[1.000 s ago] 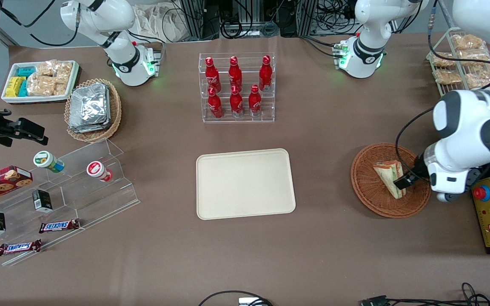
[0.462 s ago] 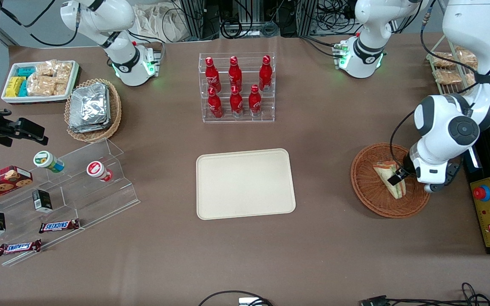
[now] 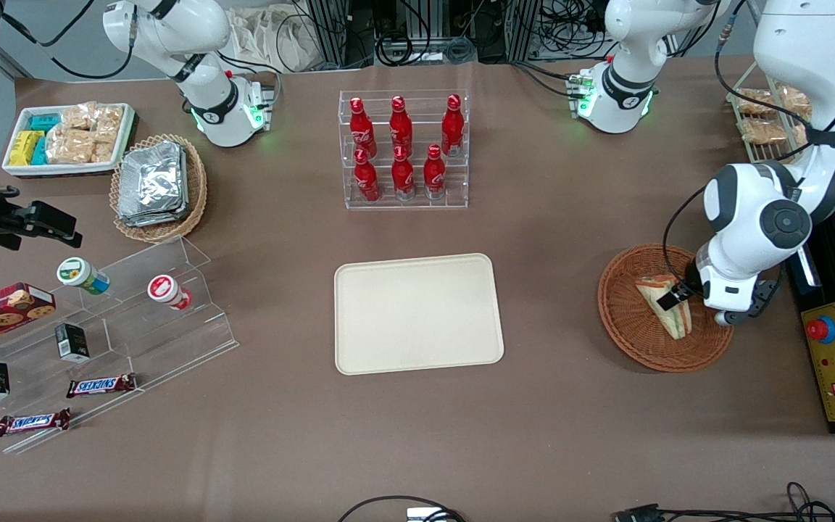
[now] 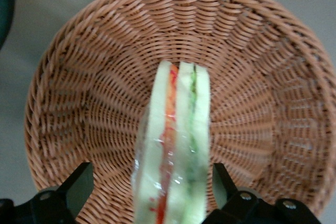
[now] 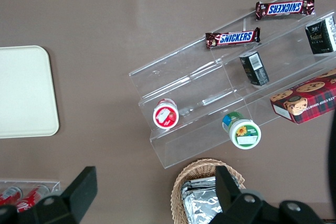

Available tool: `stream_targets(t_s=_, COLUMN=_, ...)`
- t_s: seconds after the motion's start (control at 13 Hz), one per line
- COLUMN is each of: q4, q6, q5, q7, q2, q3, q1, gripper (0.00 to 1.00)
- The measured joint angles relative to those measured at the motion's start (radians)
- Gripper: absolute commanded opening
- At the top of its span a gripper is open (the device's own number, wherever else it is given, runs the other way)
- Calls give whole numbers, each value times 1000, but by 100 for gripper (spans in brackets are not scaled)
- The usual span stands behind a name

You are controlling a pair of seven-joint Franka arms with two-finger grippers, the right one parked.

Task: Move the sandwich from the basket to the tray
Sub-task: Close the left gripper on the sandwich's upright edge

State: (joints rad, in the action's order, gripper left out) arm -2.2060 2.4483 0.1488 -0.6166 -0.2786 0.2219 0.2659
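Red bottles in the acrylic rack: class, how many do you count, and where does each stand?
6. Three red bottles stand in the rack's upper row, three in the lower row, nearer the camera. None seems hidden. The tool is at the sandwich in the basket.

The left arm is reaching downward with its wrist bent low; its gripper (image 3: 680, 298) is hanging close above the table; its fingers (image 4: 79, 190) are wide apart, clasping nothing.

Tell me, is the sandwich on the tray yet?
No, the sandwich lies in the basket, the open gripper straddling it; the tray holds nothing.
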Motion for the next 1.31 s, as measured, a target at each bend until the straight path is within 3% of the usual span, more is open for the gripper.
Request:
stream_targets(t_s=0.54, q4=1, q6=0, q5=-2, q7=96, q2=-31, q3=5, q1=55, gripper=100)
stream_targets(t_s=1.31, q4=38, q6=0, q5=-3, q7=-9, q2=-65, q3=38, q1=23, gripper=100)
